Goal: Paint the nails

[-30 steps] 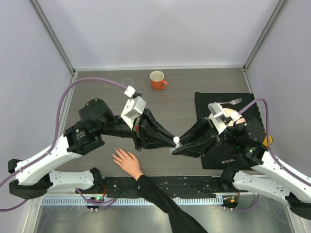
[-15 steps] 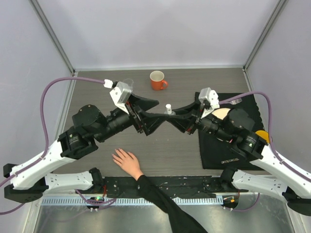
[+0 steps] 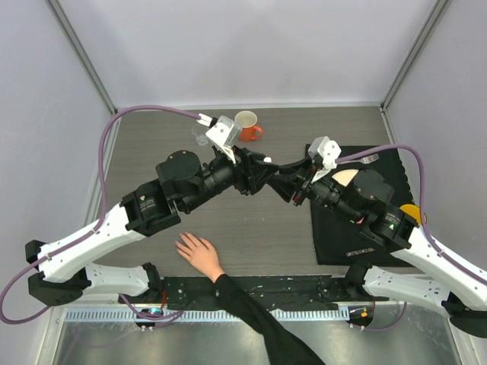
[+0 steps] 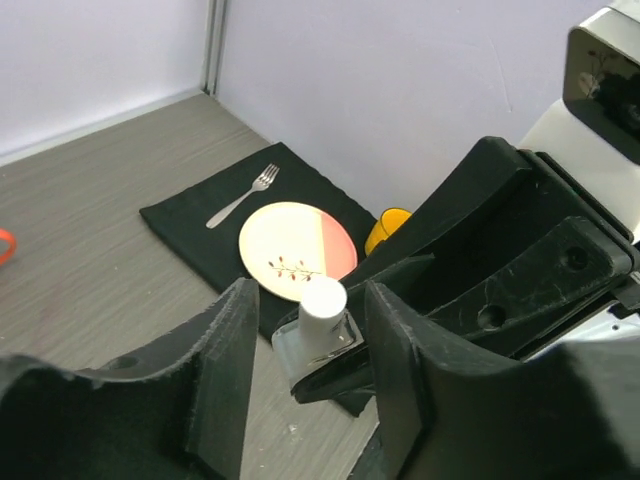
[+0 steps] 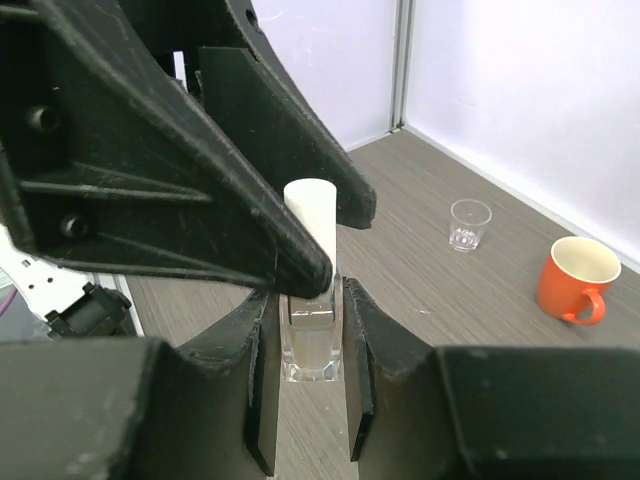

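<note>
Right gripper (image 5: 305, 325) clamped on clear body of bottle (image 5: 308, 215). Left gripper (image 4: 312, 330) fingers apart, straddling bottle's white cap, gap on each side. Bare hand (image 3: 199, 253) flat on table (image 3: 266, 236), well apart from bottle, nearer and to its left; nails (image 3: 181, 245) too small to make out. Orange mug (image 3: 246, 125) beyond bottle.

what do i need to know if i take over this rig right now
Right claw: shut on the clear bottle, held above the table.
Left claw: open, its fingers either side of the white cap, apparently not gripping it.
Hand: flat at the near edge, fingers spread, apart from both claws. Nails too small to judge.
Done: bottle is up. Left: take the cap off, paint the nails.
</note>
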Robot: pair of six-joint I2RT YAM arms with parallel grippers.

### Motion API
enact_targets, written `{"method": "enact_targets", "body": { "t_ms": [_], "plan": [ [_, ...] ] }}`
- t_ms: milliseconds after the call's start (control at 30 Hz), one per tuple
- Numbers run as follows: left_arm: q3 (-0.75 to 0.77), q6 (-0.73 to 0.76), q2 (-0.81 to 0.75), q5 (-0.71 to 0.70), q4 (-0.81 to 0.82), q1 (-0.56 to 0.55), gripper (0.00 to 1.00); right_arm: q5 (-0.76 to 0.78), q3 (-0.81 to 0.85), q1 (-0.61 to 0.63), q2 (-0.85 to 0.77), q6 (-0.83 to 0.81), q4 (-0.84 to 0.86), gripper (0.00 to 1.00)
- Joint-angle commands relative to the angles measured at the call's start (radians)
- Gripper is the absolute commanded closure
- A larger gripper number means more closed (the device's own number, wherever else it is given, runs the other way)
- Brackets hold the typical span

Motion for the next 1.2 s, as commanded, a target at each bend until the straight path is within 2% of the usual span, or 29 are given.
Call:
{"method": "enact_targets", "body": {
  "t_ms": [0,100,167,200,233,267,300,367,400,433,500,533,567,600,667,767,867,900,933,967,1033,1067,1167],
  "plan": [
    [0.035,-0.04,-0.021,-0.01,0.022,-0.002,0.53,0.031,0.031,0.002,-0.036,-0.007,0.051,0.99],
    [0.034,-0.061,-0.01,0.037,0.024,-0.002,0.64,0.025,0.028,0.002,-0.049,0.004,0.058,0.99],
    [0.04,-0.061,-0.001,0.08,0.024,-0.001,0.79,0.009,0.028,0.002,-0.058,0.016,0.062,0.99],
    [0.044,-0.058,0.004,0.146,0.021,-0.002,0.92,-0.021,0.027,0.002,-0.062,0.024,0.067,0.99],
    [0.061,-0.042,0.016,0.19,0.006,-0.001,0.99,-0.043,0.022,0.001,-0.067,0.037,0.068,0.99],
    [0.072,-0.031,0.022,0.252,-0.001,-0.001,1.0,-0.076,0.021,0.002,-0.081,0.048,0.068,0.99],
    [0.093,-0.02,0.033,0.428,-0.007,0.007,1.0,-0.15,0.018,0.002,-0.087,0.059,0.07,0.99],
    [0.12,-0.006,0.071,0.6,-0.041,0.013,1.0,-0.275,0.015,0.001,-0.092,0.097,0.065,0.99],
    [0.133,-0.009,0.08,0.716,-0.044,0.014,1.0,-0.429,0.01,0.002,-0.092,0.117,0.071,0.99],
    [0.135,-0.017,0.089,0.779,-0.044,0.014,1.0,-0.51,0.004,0.002,-0.093,0.145,0.088,0.99],
    [0.121,-0.052,0.099,0.882,0.002,0.013,1.0,-0.66,-0.034,0.002,-0.099,0.282,0.216,0.99],
    [0.108,-0.07,0.096,0.981,0.031,0.013,1.0,-0.769,-0.056,0.002,-0.102,0.345,0.287,0.99],
    [0.089,-0.122,0.083,1.017,0.13,0.013,1.0,-0.81,-0.076,0.002,-0.107,0.475,0.356,0.99],
    [0.051,-0.146,0.073,1.051,0.178,0.013,1.0,-0.834,-0.111,0.002,-0.116,0.529,0.48,0.99],
    [0.02,-0.175,0.039,1.088,0.276,0.013,1.0,-0.861,-0.131,0.002,-0.127,0.603,0.554,0.99],
    [0.0,-0.158,0.01,1.065,0.271,0.013,1.0,-0.842,-0.128,0.001,-0.141,0.581,0.536,0.99],
    [0.023,-0.112,0.001,1.026,0.193,0.013,1.0,-0.827,-0.105,0.002,-0.124,0.507,0.453,0.99],
    [0.04,-0.074,-0.009,0.998,0.136,0.014,0.96,-0.819,-0.087,0.002,-0.119,0.452,0.4,0.99],
    [0.049,-0.054,-0.015,0.967,0.098,0.013,0.88,-0.807,-0.076,0.002,-0.106,0.421,0.362,0.99],
    [0.06,-0.026,-0.022,0.896,0.07,0.014,0.65,-0.76,-0.062,0.001,-0.101,0.379,0.276,0.99],
    [0.063,0.035,-0.058,0.809,-0.004,0.013,0.47,-0.695,-0.022,0.001,-0.087,0.256,0.188,0.99],
    [0.06,0.053,-0.073,0.704,-0.02,0.014,0.36,-0.622,-0.01,0.002,-0.081,0.217,0.109,0.99],
    [0.054,0.087,-0.121,0.532,-0.068,0.014,0.3,-0.49,0.031,0.002,-0.063,0.087,-0.02,0.99]
  ]
}}
